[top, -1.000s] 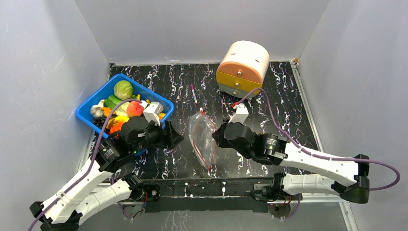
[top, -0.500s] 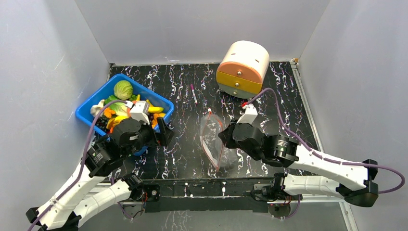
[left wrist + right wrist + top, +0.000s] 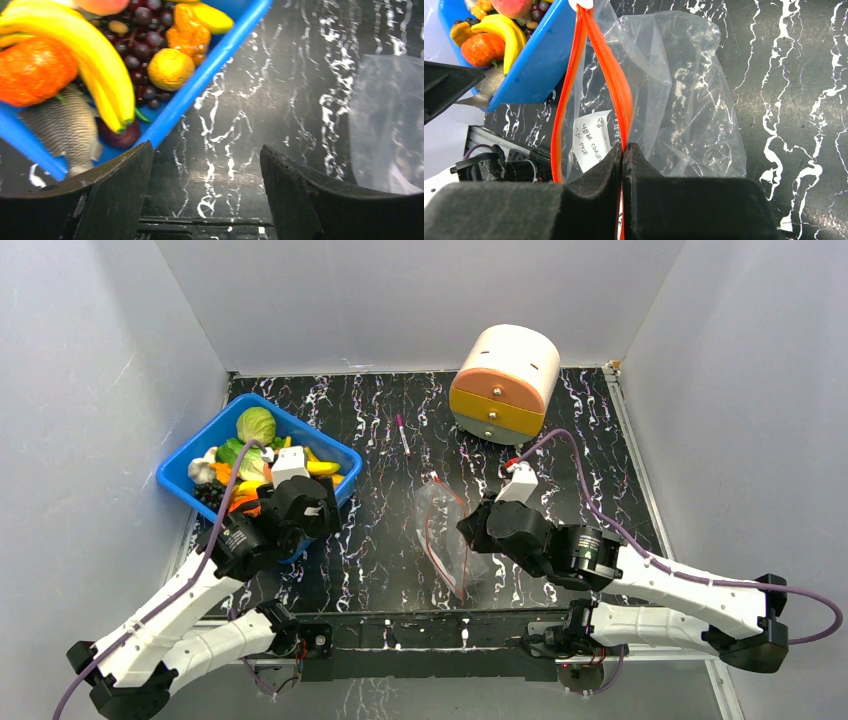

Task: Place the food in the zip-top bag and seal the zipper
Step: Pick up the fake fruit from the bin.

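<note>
The clear zip-top bag [image 3: 443,525] lies mid-table with its mouth toward the blue bin. Its zipper [image 3: 616,85] shows as two red-orange strips spread apart, so the mouth gapes. My right gripper [image 3: 623,147] is shut on the right-hand strip; in the top view the gripper [image 3: 472,530] sits at the bag's right side. The food [image 3: 250,455] is piled in the bin: cabbage [image 3: 256,425], bananas [image 3: 100,60], an orange fruit [image 3: 35,70], dark grapes [image 3: 145,50]. My left gripper [image 3: 206,147] is open and empty, just off the bin's near right rim.
The blue bin [image 3: 190,452] stands at the left, its rim [image 3: 210,60] close to my left fingers. A round cream-and-orange drawer unit [image 3: 505,380] sits at the back. A pink pen [image 3: 402,435] lies behind the bag. Grey walls close in three sides.
My left gripper has pulled back left from the bag to the bin's edge, with its jaws spread wider. The right gripper, still pinching the zipper, has dragged the bag slightly right and nearer.
</note>
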Available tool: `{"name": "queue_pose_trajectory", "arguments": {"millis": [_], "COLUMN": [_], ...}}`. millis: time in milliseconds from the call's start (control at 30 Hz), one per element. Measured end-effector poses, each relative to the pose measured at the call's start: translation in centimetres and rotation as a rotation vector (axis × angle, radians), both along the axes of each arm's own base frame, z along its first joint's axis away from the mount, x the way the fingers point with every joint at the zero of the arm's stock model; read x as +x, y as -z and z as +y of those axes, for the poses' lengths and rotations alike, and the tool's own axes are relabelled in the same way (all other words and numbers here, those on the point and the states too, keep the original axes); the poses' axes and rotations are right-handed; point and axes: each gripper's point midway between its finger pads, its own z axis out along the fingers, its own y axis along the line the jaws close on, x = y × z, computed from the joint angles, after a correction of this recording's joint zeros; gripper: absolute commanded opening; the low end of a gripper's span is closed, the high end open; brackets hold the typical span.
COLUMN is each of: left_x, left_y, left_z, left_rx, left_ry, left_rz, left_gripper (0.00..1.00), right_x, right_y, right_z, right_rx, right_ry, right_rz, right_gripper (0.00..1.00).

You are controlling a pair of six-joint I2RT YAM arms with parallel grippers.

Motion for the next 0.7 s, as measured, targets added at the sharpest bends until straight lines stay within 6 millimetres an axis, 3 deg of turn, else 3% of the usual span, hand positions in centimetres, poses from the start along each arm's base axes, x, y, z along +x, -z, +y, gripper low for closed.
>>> {"name": "queue_pose_trajectory", "arguments": {"millis": [133, 367, 533, 700], "left_x": [0.4, 1.5, 4.3, 7.8], "left_y": [-0.2, -0.1, 0.1, -0.1], "left_z": [1.5, 2.6, 4.1, 7.4], "left_rx": [0.078, 0.166, 0.199, 0.156], "left_ry": [-0.066, -0.129, -0.210, -0.318], "left_rz": [-0.004, -0.004, 0.032, 0.047], "left_gripper": [0.64, 0.76, 0.83, 0.90], "right_x": [-0.2, -0.3, -0.5, -0.9], "right_y": [-0.1, -0.6, -0.5, 0.2], "right_z": [-0.4, -0.5, -0.4, -0.5], "right_rx": [0.013, 0.034, 0.048, 0.048], "right_ry": [0.001, -0.007, -0.016, -0.029], "right_rz": [-0.004, -0.009, -0.008, 0.005], "right_gripper": [0.00, 0.00, 0.00, 0.00]}}
